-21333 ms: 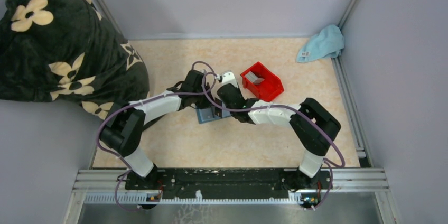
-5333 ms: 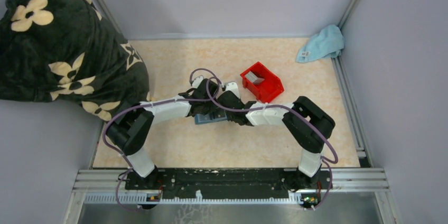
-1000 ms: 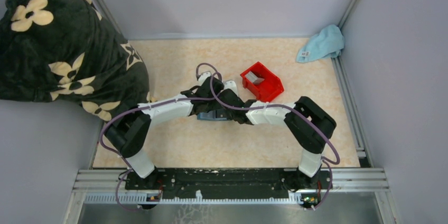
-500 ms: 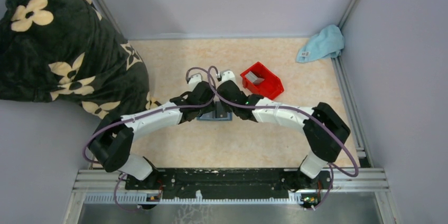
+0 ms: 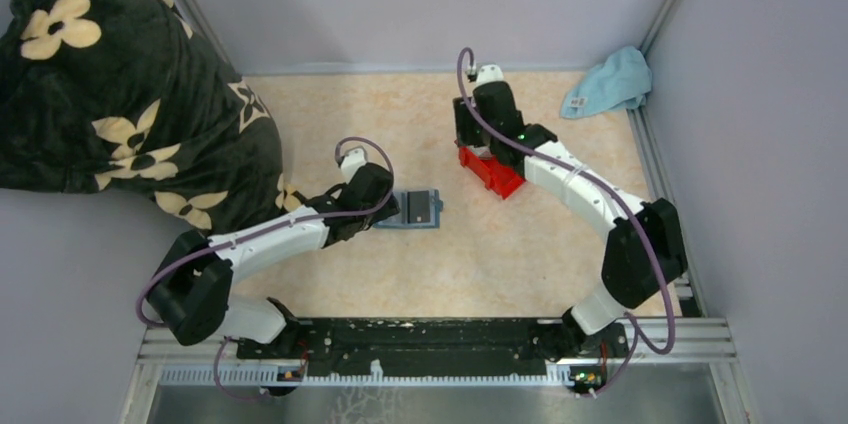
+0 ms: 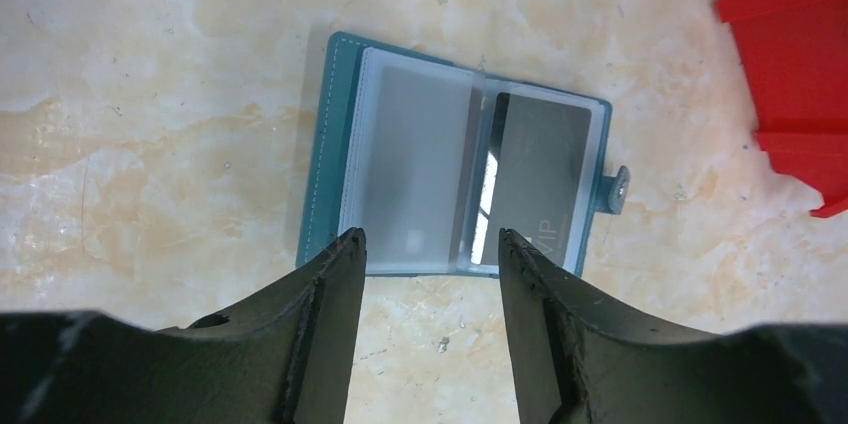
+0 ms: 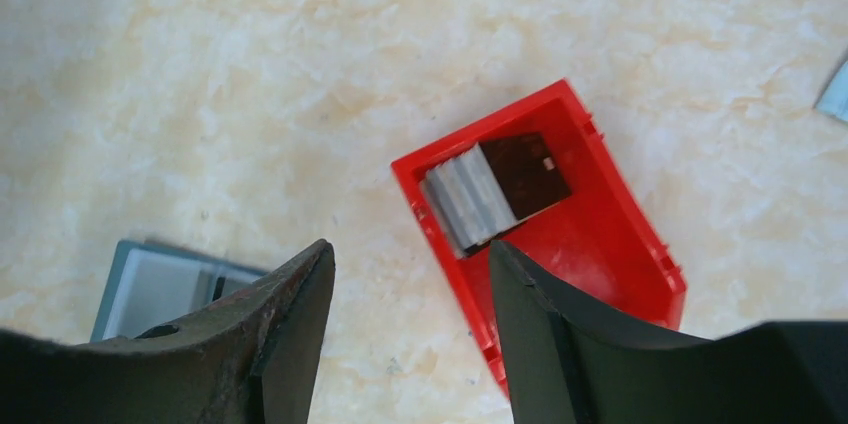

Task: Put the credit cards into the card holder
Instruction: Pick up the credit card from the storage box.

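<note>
**A:** Where's the holder?

**B:** Your holder (image 6: 455,189) lies open and flat on the table (image 5: 500,264), about mid-table. One dark card (image 6: 540,179) sits in its right sleeve, the side with the snap tab. The left sleeve looks frosted grey, and I can't tell if anything is in it.

**A:** And the other cards?

**B:** The cards (image 7: 490,189) lie in a small stack in the bin (image 7: 600,244), well apart from the holder. Most are grey, with a dark one alongside. I judge you're partway through: at least one card is in and several are left to move.

**A:** What are my claws doing?

**B:** Your left claw (image 6: 430,236) hovers over the holder's near edge with its jaws apart and nothing between them. It isn't touching the holder. Your right claw (image 7: 408,246) hangs above the bin, spread wide and empty, with the stack just past its tips.

**A:** So what's next?

**B:** My guess is you drop the right claw onto the stack and pick off a single card. They're thin and lie close together, so two may lift at once.
</note>
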Action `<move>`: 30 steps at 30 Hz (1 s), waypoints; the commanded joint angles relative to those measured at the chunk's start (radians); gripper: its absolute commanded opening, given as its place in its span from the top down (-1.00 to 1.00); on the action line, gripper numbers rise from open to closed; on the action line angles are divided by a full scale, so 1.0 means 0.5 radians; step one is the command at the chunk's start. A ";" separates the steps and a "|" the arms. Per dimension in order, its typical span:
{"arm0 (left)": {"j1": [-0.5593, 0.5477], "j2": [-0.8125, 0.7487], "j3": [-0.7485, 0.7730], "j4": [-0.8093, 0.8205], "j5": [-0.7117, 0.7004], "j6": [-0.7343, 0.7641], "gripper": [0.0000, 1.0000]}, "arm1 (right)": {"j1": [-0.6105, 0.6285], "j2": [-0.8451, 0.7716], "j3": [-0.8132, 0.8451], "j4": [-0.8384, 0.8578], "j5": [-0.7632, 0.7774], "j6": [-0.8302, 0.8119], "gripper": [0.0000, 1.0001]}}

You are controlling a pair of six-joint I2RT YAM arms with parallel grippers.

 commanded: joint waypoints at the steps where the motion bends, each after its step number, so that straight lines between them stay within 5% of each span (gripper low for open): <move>1: 0.031 -0.116 -0.037 0.071 -0.015 -0.020 -0.18 | -0.186 0.125 0.234 -0.029 -0.278 -0.132 -0.18; 30: 0.107 -0.089 -0.079 0.165 0.118 -0.015 -0.20 | -0.654 0.725 0.365 0.144 -0.933 -0.116 -0.21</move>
